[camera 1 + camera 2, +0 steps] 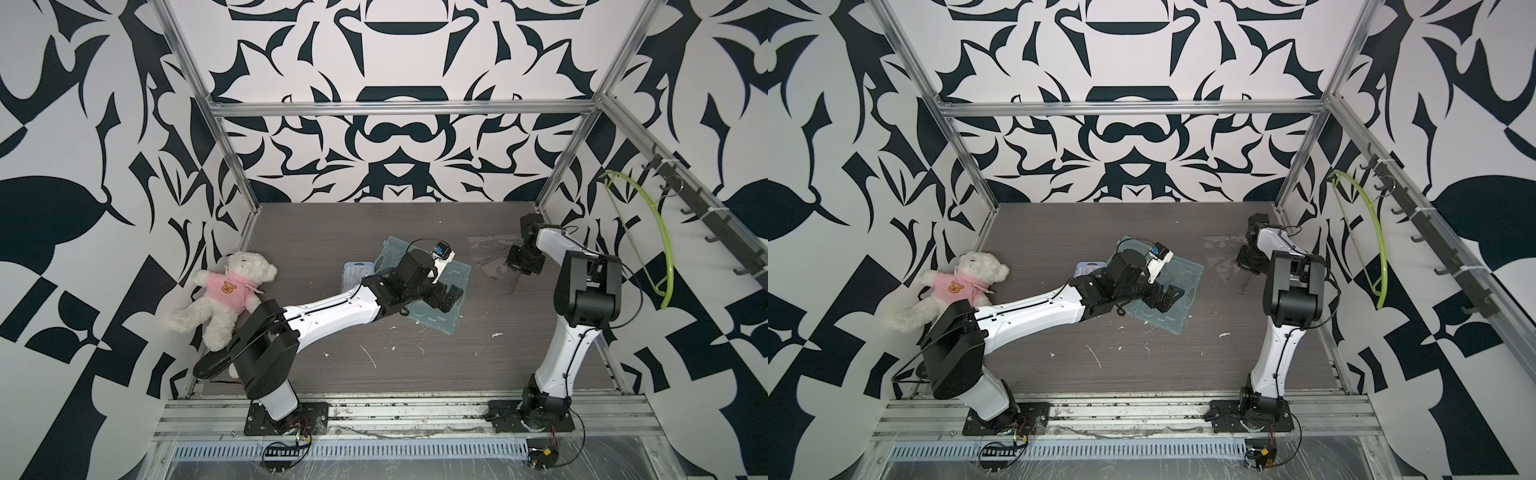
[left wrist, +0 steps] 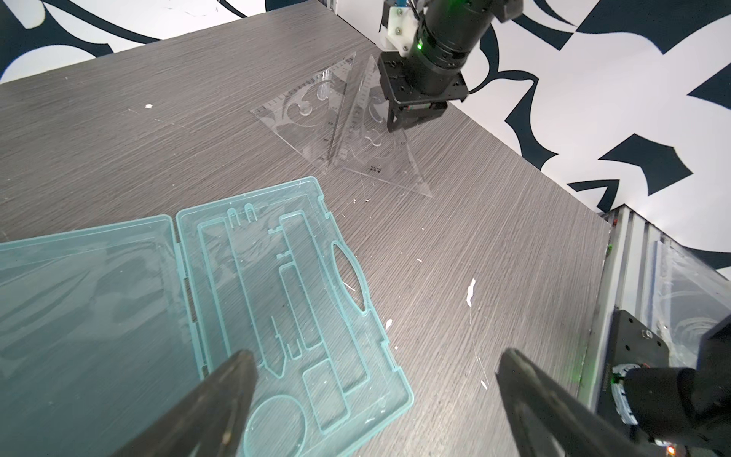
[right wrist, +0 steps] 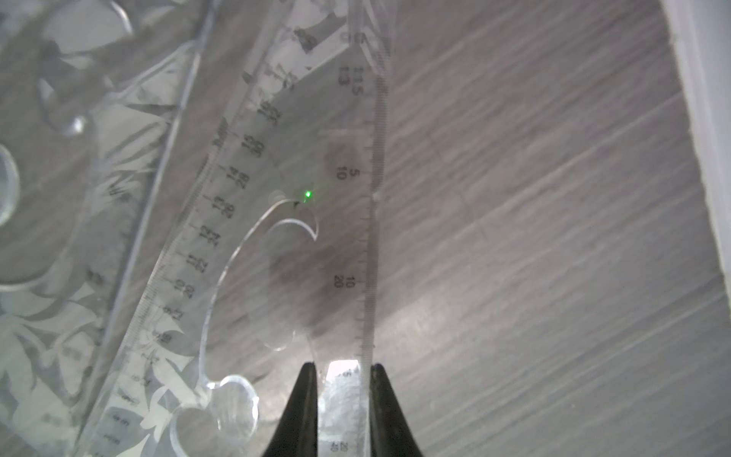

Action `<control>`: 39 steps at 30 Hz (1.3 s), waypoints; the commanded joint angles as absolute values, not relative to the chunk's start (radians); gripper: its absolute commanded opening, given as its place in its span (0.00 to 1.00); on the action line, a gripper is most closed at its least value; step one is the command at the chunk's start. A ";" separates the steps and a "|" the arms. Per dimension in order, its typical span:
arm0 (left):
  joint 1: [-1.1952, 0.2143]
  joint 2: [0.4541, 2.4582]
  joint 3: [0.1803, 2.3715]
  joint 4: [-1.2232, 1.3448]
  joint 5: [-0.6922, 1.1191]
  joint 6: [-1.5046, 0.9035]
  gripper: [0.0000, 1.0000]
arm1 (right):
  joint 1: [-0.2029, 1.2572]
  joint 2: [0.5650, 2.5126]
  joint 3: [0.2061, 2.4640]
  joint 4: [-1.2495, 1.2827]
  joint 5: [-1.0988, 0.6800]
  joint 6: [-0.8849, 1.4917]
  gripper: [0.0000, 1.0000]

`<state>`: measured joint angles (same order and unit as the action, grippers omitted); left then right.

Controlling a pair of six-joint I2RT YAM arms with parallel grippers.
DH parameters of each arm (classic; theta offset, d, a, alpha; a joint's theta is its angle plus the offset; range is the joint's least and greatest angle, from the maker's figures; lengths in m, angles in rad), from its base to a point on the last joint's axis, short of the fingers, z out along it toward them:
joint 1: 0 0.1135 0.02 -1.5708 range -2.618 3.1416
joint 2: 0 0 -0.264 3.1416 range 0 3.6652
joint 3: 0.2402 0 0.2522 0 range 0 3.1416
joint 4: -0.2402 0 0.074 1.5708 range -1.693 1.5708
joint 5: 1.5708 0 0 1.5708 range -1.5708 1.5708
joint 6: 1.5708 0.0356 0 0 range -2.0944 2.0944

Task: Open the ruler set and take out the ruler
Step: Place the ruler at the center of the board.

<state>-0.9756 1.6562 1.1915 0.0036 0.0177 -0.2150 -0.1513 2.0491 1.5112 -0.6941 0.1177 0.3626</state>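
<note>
The ruler set is a see-through teal case [image 2: 300, 285] lying open and flat on the table, its lid [image 2: 79, 296] folded out beside the moulded tray. My left gripper [image 2: 375, 360] hangs open well above the tray, with nothing between its fingers; both top views show it over the case [image 1: 436, 322] [image 1: 1169, 322]. Far right, a clear triangular ruler [image 2: 379, 158] lies beside a second clear triangle [image 2: 300, 118] on the table. My right gripper [image 3: 343, 368] is shut on the first ruler [image 3: 344, 245], pinching its graduated edge; it also shows in both top views [image 1: 524, 259] [image 1: 1250, 259].
A white teddy bear in a pink shirt [image 1: 226, 295] lies at the left wall, with a black sole-shaped thing [image 1: 216, 361] by the left arm's base. A blue ridged packet [image 1: 353, 276] sits left of the case. A green hanger [image 1: 660, 249] hangs on the right wall. White scraps dot the table.
</note>
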 commanded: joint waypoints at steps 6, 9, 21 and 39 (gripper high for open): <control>-0.974 1.644 1.170 0.008 0.008 -0.199 0.99 | -0.161 2.067 1.580 -0.742 0.149 0.344 0.09; -0.974 1.648 1.172 0.001 0.003 -0.201 0.99 | -0.160 2.060 1.567 -0.740 0.159 0.341 0.09; -0.974 1.583 1.153 -0.084 -0.122 -0.234 0.99 | -0.161 2.026 1.563 -0.745 0.176 0.349 0.37; -0.862 1.111 0.900 -0.345 -0.256 -0.578 0.99 | 0.277 1.454 1.233 -0.744 0.159 0.481 0.50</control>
